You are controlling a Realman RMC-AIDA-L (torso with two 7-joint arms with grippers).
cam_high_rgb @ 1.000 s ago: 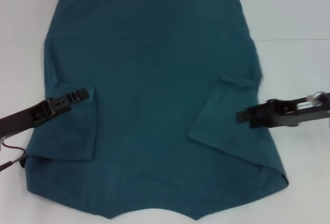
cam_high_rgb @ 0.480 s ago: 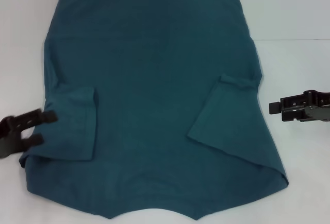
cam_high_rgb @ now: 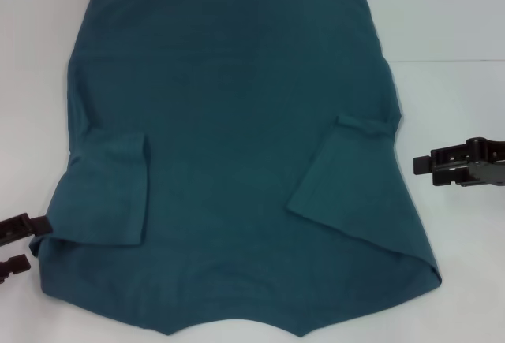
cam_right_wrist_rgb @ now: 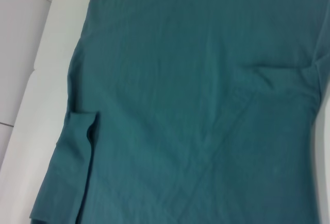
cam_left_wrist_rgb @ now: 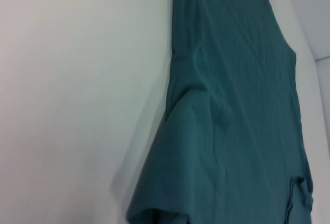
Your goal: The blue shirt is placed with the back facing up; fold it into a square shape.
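The blue shirt (cam_high_rgb: 237, 146) lies flat on the white table (cam_high_rgb: 458, 20), plain side up, hem at the far end. Both sleeves are folded inward over the body: the left sleeve (cam_high_rgb: 110, 189) and the right sleeve (cam_high_rgb: 339, 169). My left gripper (cam_high_rgb: 30, 243) is open at the shirt's near left edge, beside the cloth, holding nothing. Off the shirt's right edge, my right gripper (cam_high_rgb: 424, 167) is open and empty over bare table. The left wrist view shows the blue shirt (cam_left_wrist_rgb: 232, 105) along its left side. The right wrist view shows the blue shirt (cam_right_wrist_rgb: 196, 95) with a folded sleeve.
White table surface surrounds the shirt on the left, right and far sides. A seam line in the table (cam_high_rgb: 450, 61) runs across at the right. The shirt's near edge reaches the bottom of the head view.
The left gripper has let go of the folded left sleeve and drawn back to the near left corner. The right gripper withdrew to the right off the shirt, then stayed put.
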